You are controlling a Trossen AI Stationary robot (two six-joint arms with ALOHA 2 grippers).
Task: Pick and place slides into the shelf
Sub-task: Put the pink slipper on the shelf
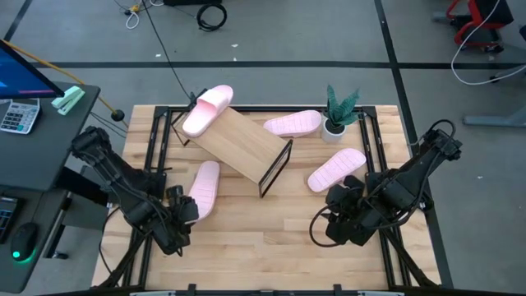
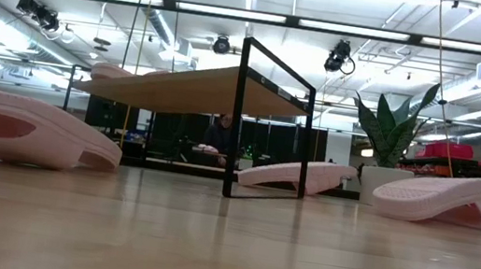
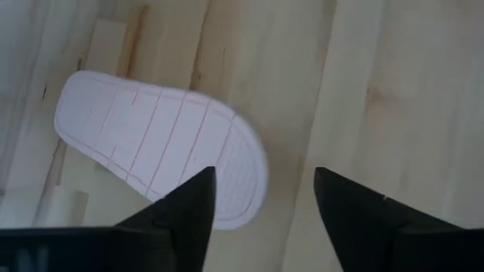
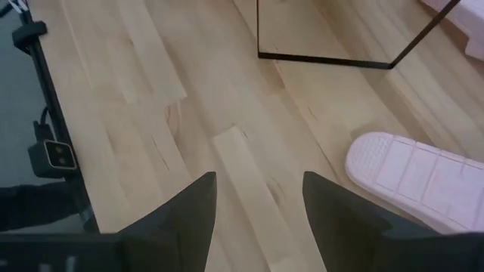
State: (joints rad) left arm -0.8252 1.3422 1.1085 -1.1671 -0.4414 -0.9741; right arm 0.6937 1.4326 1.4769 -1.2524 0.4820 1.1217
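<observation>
Slides number four: one (image 1: 207, 109) on the far-left end of the single shelf (image 1: 240, 141), one (image 1: 293, 124) beyond the shelf beside the potted plant (image 1: 338, 113), one (image 1: 336, 168) to its right, one (image 1: 203, 188) to its left. Left gripper (image 1: 186, 212), fingers apart, empty, sits just beside that last slide. Right gripper (image 1: 339, 200), fingers apart, empty, waits near the right slide. Bare table (image 1: 263, 238) spreads between the arms toward the near edge.

Slatted wooden table (image 1: 271, 238) bearing shelf (image 1: 238, 141), four slides, apparently potted plant (image 1: 337, 111).
</observation>
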